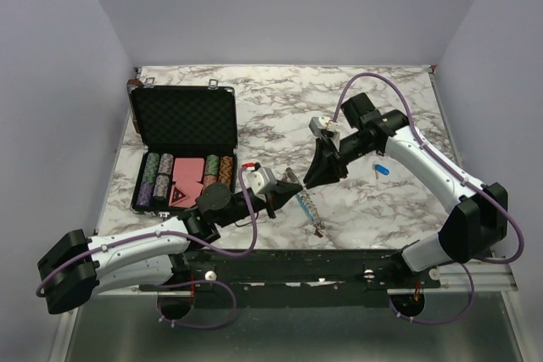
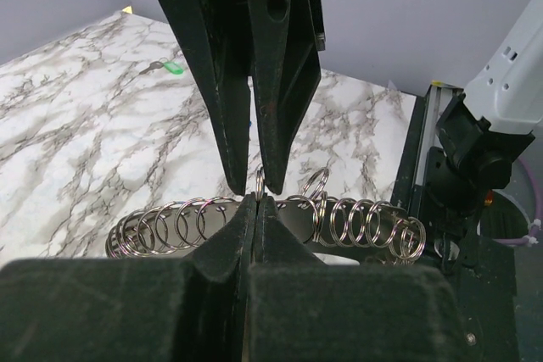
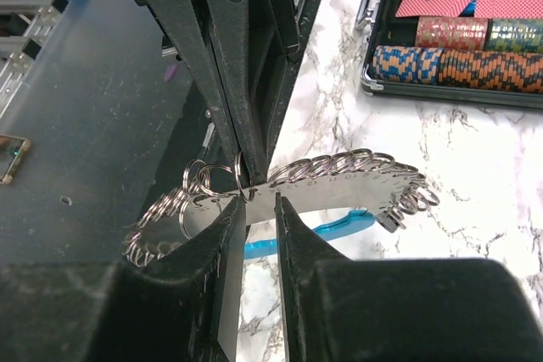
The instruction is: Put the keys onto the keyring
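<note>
Keyring (image 1: 308, 207) (metal strip strung with split rings) high over marble table (image 1: 280, 108), 6 o'clock from table centre, between both grippers; left gripper (image 2: 254, 203) clamped tight on keyring at mid-strip; right gripper (image 3: 261, 205) jaws stand narrowly apart, one upright ring edge-on between tips, firm pinch or not cannot tell; blue key (image 1: 381, 169) on table at 3 o'clock from keyring, well apart; green key (image 2: 174, 67) far off on marble; open poker-chip case (image 1: 182, 116) at 9 o'clock.

An open black case (image 1: 183, 120) with poker chips (image 1: 159, 177) sits on the marble table (image 1: 280, 108).
</note>
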Motion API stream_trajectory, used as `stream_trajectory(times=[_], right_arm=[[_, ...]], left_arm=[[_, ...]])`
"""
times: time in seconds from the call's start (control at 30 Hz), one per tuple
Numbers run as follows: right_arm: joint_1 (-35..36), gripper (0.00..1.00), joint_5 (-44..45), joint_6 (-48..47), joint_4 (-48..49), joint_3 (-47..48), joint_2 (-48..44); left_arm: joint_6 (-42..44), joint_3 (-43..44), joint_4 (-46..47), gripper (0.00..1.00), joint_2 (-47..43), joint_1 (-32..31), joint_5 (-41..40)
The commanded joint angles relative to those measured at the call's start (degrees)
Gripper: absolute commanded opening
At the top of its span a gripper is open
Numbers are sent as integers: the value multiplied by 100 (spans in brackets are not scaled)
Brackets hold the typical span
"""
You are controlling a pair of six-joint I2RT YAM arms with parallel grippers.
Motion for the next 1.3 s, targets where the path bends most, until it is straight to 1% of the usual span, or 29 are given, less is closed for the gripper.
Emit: stream_trajectory(times=[0.0,0.1,0.27,0.3,0.43,0.53,0.6,0.63,0.67,0.7,0.73,0.8,0.87,0.97,1.17,1.27], right_arm=[[-11,26,-308,-203,-127,67,55],[-11,21,-369,-247,-179,75,55],[-11,17,-501,-432,-364,128,81],[-2,15,-519,-458,-390,137,81],[7,1,-545,-607,-548,190,90],[7,1,-379,-564,-601,251,72],[15,1,-99,-153,-436,304,37],[15,1,155,6,-382,347,28],[41,1,463,60,-408,444,28],[77,1,744,51,-521,558,46],[120,1,1060,-10,-653,672,98],[208,1,1658,-124,-1048,970,239],[288,1,2142,-203,-1417,1261,362],[419,1,2670,-230,-1664,1490,406],[744,1,3383,-212,-1428,1429,152],[833,1,3533,-204,-1287,1420,37]], left_arm=[[-177,-56,572,0,-38,-31,-59],[-230,-39,599,0,6,-31,-103],[-282,-22,625,0,67,-31,-112],[-291,-21,625,0,76,-31,-112],[-309,14,590,0,111,-31,-147],[-335,14,520,0,112,-22,-164],[-344,40,310,0,59,-22,-200],[-327,75,135,8,15,-22,-208],[-300,110,-119,24,-37,-13,-209],[-274,145,-374,34,-108,-13,-200],[-248,163,-577,43,-169,-5,-191],[-151,189,-885,55,-292,13,-130],[7,233,-1184,59,-372,31,-103],[227,356,-1484,61,-407,75,-77],[561,602,-1485,61,-214,224,-24],[649,655,-1283,60,-82,277,98]])
